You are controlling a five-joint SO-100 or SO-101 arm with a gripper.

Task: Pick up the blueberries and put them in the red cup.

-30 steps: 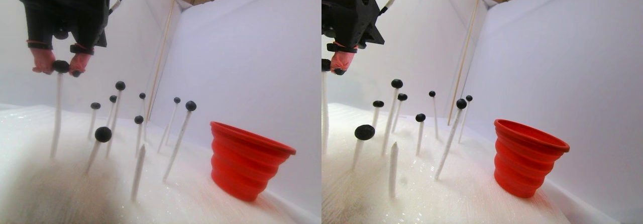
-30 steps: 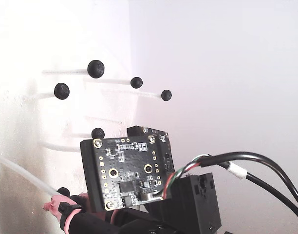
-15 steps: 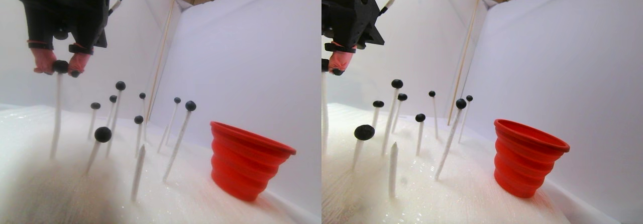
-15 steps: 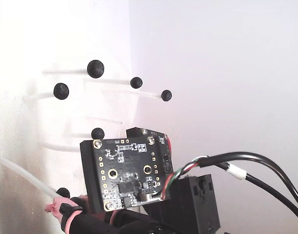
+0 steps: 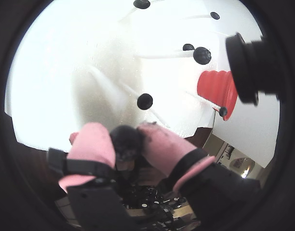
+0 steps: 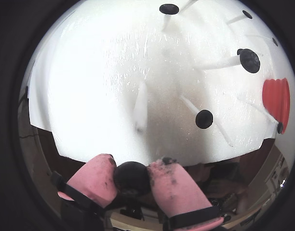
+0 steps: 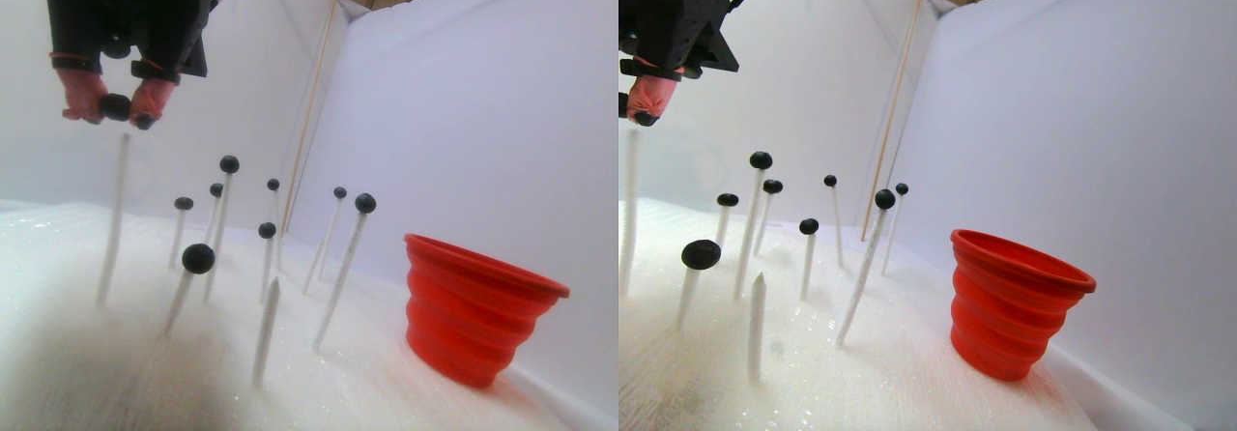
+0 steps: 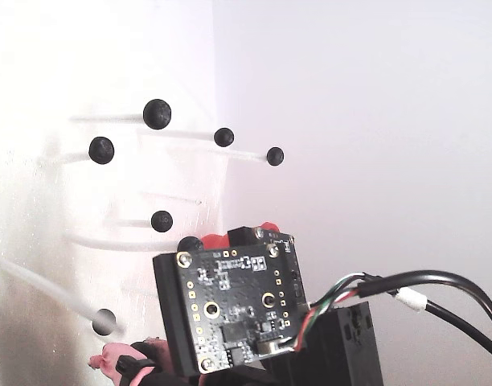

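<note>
My pincer (image 6: pixel 132 177) is pinched on one blueberry (image 6: pixel 131 177), the dark ball squeezed between the two pink fingertips (image 6: pixel 96 179), and I hold it high so it sits clear above the bare tip of the tall white stick (image 7: pixel 112 214) just beneath it in the stereo pair view. That gap tells me the berry is off its perch and riding with me, not resting on anything. The other blueberries (image 7: pixel 198 258) sit on the tops of their own thin sticks, which stand at slight angles out of the white foam floor (image 7: pixel 406 392); perching them up there leaves room for my fingertips to close from both sides. The red cup (image 7: pixel 475 307) stands upright on the foam, well apart from me on the right of the stereo pair view, with its wide mouth open upward to take a drop. I judge the carry across comes next, and I should stay above the berry tops between me and the cup so I knock none loose.
</note>
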